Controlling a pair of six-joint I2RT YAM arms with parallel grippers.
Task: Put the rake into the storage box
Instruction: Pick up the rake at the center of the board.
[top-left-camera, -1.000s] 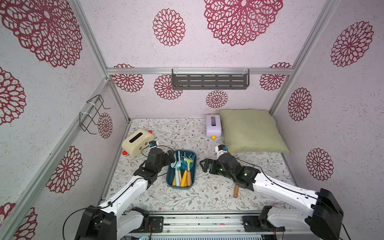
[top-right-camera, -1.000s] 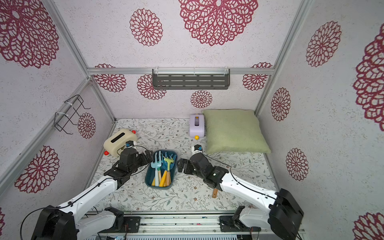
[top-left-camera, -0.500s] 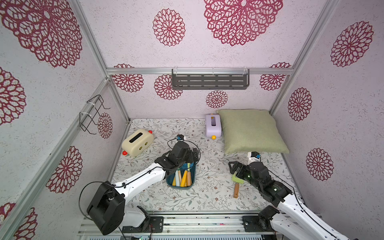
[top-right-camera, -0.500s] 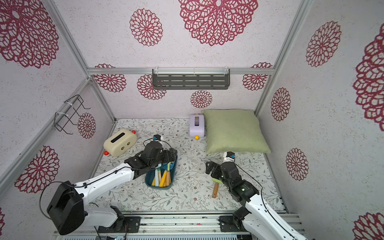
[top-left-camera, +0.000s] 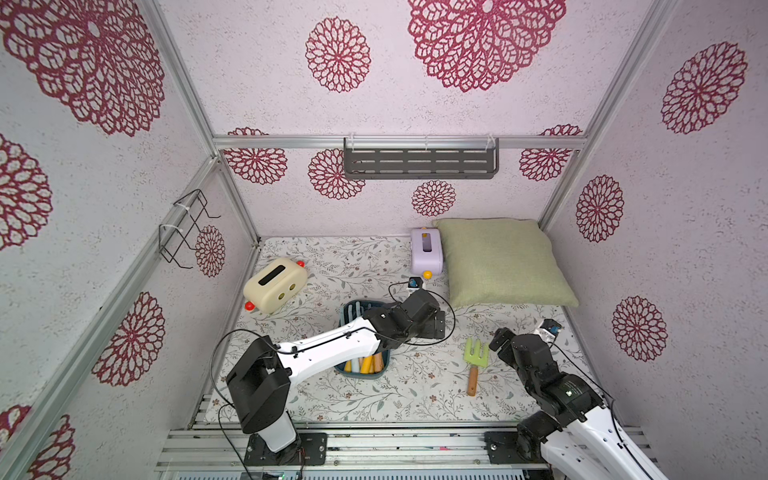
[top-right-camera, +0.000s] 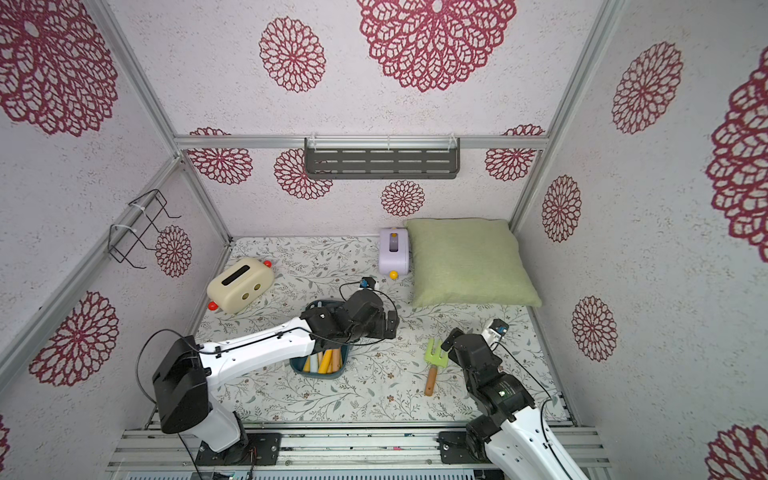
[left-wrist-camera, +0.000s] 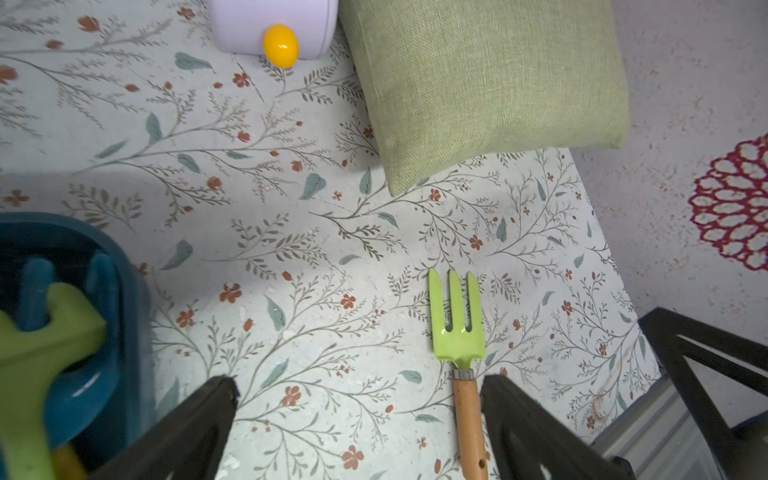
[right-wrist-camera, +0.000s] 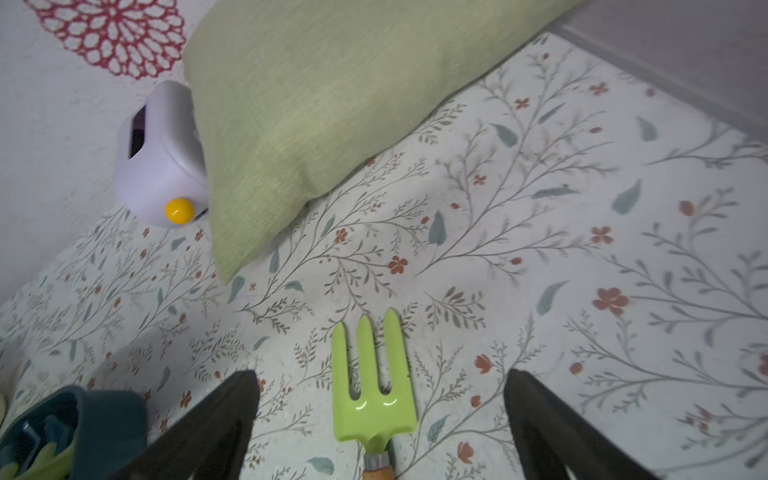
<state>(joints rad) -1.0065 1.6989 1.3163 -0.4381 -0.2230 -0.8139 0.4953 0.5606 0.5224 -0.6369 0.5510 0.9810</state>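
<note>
- In a top view, the light green three-pronged plastic rake (top-left-camera: 473, 365) with an orange wooden handle lies flat on the floral-printed mat (top-left-camera: 415, 390). It is outside the dark teal, shallow plastic storage box (top-left-camera: 360, 375), at the box's 3 o'clock, with its prongs toward 12 o'clock. The left gripper (top-left-camera: 439, 324) hangs at the rake's 10 o'clock, jaws spread and empty, its arm crossing over the box. The right gripper (top-left-camera: 498, 340) sits just beside the prongs at their 3 o'clock, jaws likewise apart and pinching nothing.
- In a top view, yellow and orange tool handles (top-right-camera: 326, 361) show at the box's 6 o'clock end. A pale green fabric cushion (top-right-camera: 465, 262) lies at the rake's 1 o'clock, with a lilac toaster-shaped box (top-right-camera: 393, 253) just beside it. A cream rounded box (top-right-camera: 239, 284) with red knobs stands at the storage box's 10 o'clock.
- In the left wrist view, the black fingers (left-wrist-camera: 199, 415) stand wide apart above the mat. The rake's handle runs close by one of them; I cannot tell whether they touch.
- In the right wrist view, the fingers (right-wrist-camera: 548, 415) are spread. The rake's green head lies on the mat between them, gripped by neither.
</note>
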